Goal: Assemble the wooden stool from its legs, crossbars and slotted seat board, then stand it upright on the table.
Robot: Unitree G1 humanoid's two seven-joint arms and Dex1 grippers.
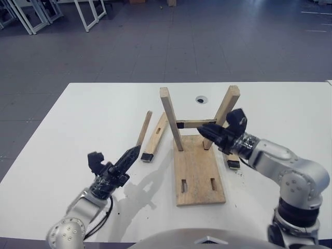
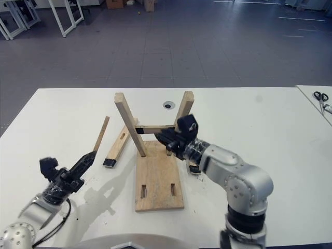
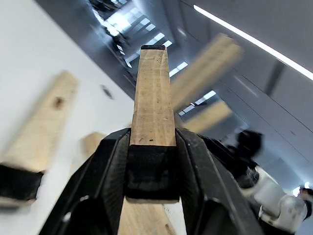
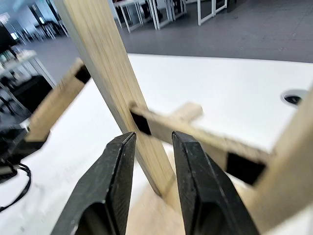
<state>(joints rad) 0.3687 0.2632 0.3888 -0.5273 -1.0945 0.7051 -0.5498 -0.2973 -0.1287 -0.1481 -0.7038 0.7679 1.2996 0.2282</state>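
Seat board [image 1: 198, 171] with slots, 2 square legs [image 1: 170, 118], left jaws clamping black-tipped crossbar [image 3: 153, 88], right jaws apart.

Silver-grey shells, rounded at the joints, on left arm [image 1: 72, 224] and right arm [image 1: 293, 174]. Matte black left gripper [image 1: 134, 152] and right gripper [image 1: 203, 126], two tapered fingers each. Thin black cable [image 1: 108, 212] loops off left forearm.

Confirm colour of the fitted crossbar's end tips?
Black tips on pale wooden crossbar; clearest in the right wrist view.
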